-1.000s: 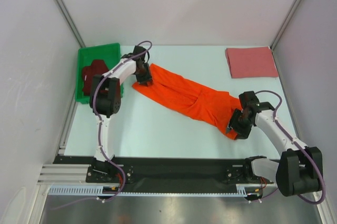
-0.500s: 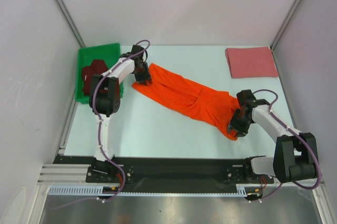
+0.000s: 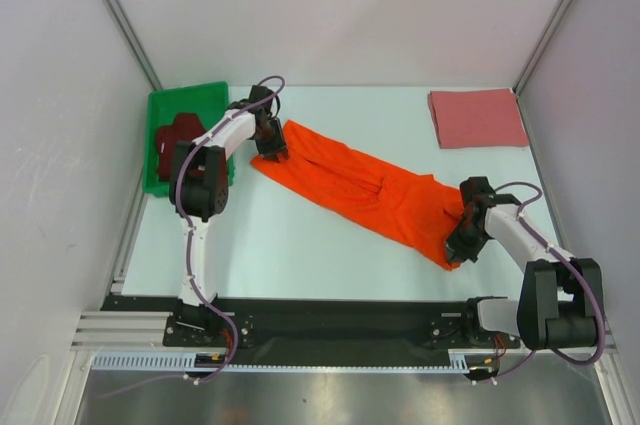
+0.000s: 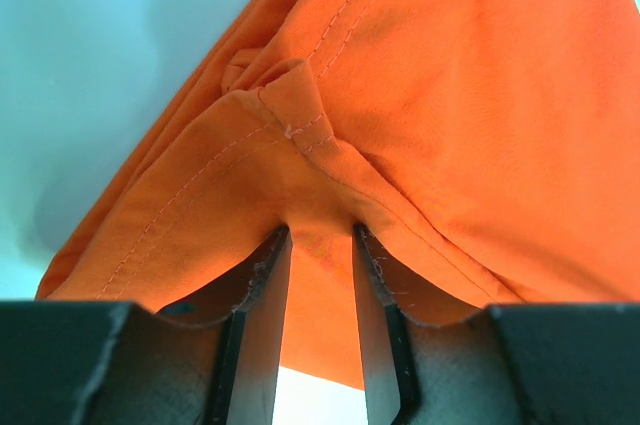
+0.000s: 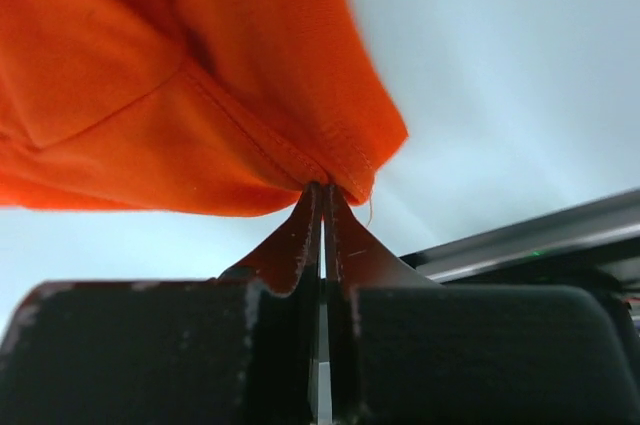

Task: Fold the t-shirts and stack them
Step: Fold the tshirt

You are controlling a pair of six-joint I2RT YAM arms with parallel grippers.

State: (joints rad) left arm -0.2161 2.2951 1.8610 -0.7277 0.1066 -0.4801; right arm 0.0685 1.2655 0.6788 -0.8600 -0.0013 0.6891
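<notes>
The bright orange t-shirt (image 3: pixel 360 185) lies stretched in a long diagonal band across the table. My left gripper (image 3: pixel 272 150) rests part open on its far-left end; in the left wrist view the orange cloth (image 4: pixel 450 95) lies flat under the parted fingers of this gripper (image 4: pixel 320 240). My right gripper (image 3: pixel 458 248) is at the near-right end, and in the right wrist view it (image 5: pixel 322 190) is shut tight on the hem of the orange shirt (image 5: pixel 150 75). A folded dusty pink t-shirt (image 3: pixel 477 117) lies at the far right. A dark maroon t-shirt (image 3: pixel 178 137) sits crumpled in the bin.
The green plastic bin (image 3: pixel 190 95) stands at the far left, just beside my left arm. White walls close off the table on three sides. A black rail (image 3: pixel 330 315) runs along the near edge, close behind my right gripper.
My right gripper has closed on the orange shirt's near-right corner and shifted slightly right, pulling that end out. The left gripper stayed part open and in place.
</notes>
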